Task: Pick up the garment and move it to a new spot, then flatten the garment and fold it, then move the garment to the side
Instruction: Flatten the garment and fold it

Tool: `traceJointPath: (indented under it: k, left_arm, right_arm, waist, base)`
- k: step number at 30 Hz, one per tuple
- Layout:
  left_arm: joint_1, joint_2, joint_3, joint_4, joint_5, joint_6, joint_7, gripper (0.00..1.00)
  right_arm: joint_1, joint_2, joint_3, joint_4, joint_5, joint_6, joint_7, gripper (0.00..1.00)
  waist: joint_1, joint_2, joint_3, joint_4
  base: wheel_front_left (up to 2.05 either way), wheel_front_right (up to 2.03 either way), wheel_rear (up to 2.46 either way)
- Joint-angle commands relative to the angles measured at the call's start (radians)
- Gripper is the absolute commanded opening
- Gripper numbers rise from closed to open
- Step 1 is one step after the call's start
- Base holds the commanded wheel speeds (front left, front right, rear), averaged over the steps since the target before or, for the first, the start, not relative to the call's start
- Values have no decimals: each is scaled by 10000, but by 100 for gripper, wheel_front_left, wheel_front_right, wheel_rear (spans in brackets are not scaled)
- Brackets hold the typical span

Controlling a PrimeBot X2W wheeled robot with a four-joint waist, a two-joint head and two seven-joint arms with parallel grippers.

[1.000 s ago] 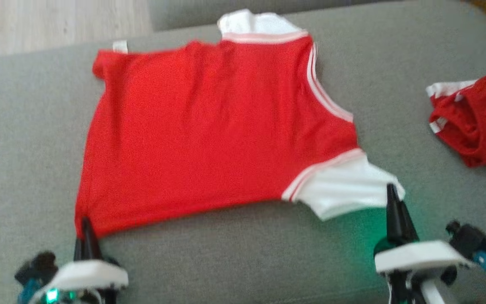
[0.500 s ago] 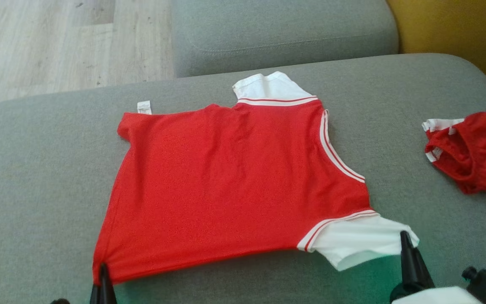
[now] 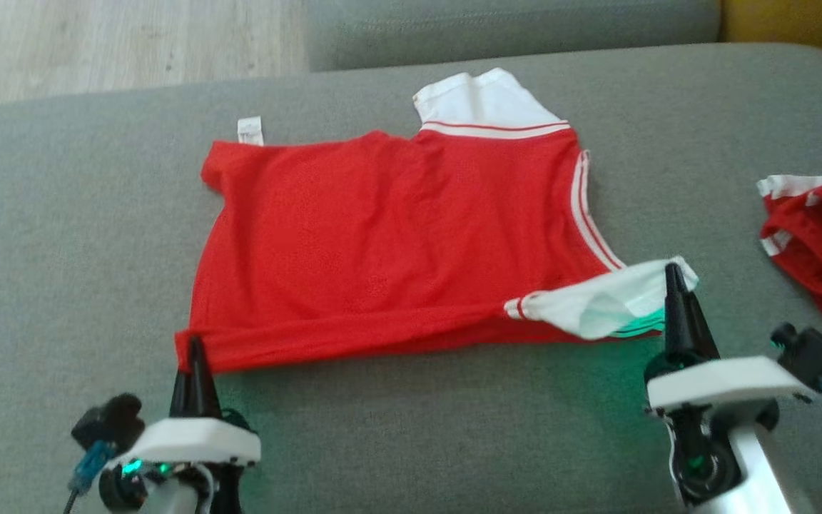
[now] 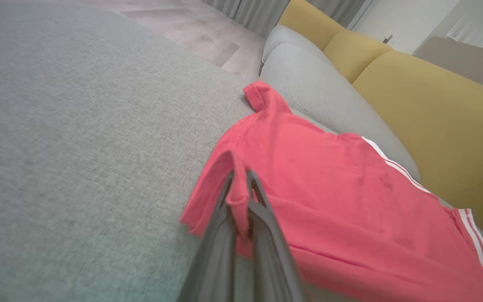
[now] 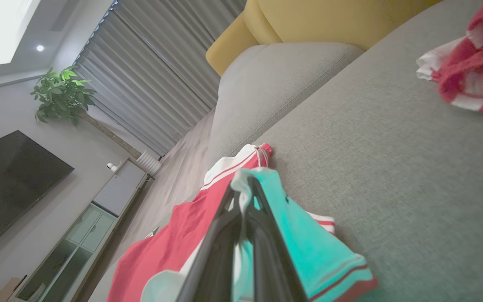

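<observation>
On the wide grey sofa seat the red garment lies spread near the middle, one white sleeve toward the far edge and a small white label sticking out at its far left corner. Its near edge is raised off the fabric and curled over itself. The left gripper is clamped tight on the near left corner of the red hem, with cloth bunched between its dark fingers. The right gripper is pinched closed on the white sleeve, which stands up from the seat and picks up a green tint from the gripper's light. Off to the right, well apart from the spread garment, a second red-and-white piece of clothing sits crumpled in a heap at the frame's edge. Beyond the seat a grey cushion runs along the far side with a yellow cushion next to it, and pale wood flooring shows at the upper left. The right wrist view looks out at the room: grey curtains, a leafy plant, a dark wall-mounted screen and a low cabinet.
</observation>
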Motion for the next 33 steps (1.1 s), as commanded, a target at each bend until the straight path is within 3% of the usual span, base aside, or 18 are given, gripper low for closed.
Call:
traceJointPath:
  k: [1,17,18,19,20,21,23,26,30,33]
  left_arm:
    - [-475,151,132,-67,-55,108,-53,0]
    - [-2719,151,-602,1387,-787,939,-53,3]
    - [-2820,151,-619,1461,-816,1047,-53,20]
    - [-2912,151,-573,1472,-827,1177,-53,48]
    - [-2973,151,-475,1431,-826,1322,-53,80]
    - [-2995,151,-382,1388,-826,1440,-53,100]
    - [-2959,151,-125,1170,-716,1656,-53,100]
    - [-2657,151,178,736,1,1883,-53,100]
    - [-1965,169,297,85,1647,1939,-53,100]
    - [-1389,339,97,-181,2931,1897,-53,100]
  right_arm:
    - [-508,-62,307,-60,32,37,-30,0]
    - [-3307,-61,618,2765,41,37,-548,0]
    - [-3464,-61,597,2991,36,37,-632,24]
    - [-3619,-61,625,3180,37,37,-706,50]
    - [-3763,-61,660,3333,19,37,-792,100]
    - [-3891,-61,649,3460,-21,37,-895,100]
    - [-4077,-61,534,3583,-75,37,-1069,100]
    - [-4142,-61,206,3399,-1120,37,-1158,100]
    - [-3530,-61,-675,2411,-3436,37,-1166,100]
    - [-2870,-61,-781,1688,-5055,37,-1168,100]
  waist:
    - [-2,-1,201,98]
    - [-2,-1,960,278]
    - [-2,-1,981,293]
    - [-2,-1,998,313]
    - [-2,-1,1013,328]
    - [-2,-1,1021,341]
    - [-2,-1,1017,370]
    - [-2,-1,970,373]
    - [-2,-1,823,376]
    - [-2,-1,629,365]
  base:
    - [0,0,0]
    - [0,0,0]
    - [0,0,0]
    - [0,0,0]
    - [0,0,0]
    - [0,0,0]
    - [0,0,0]
    - [0,0,0]
    - [0,0,0]
    - [0,0,0]
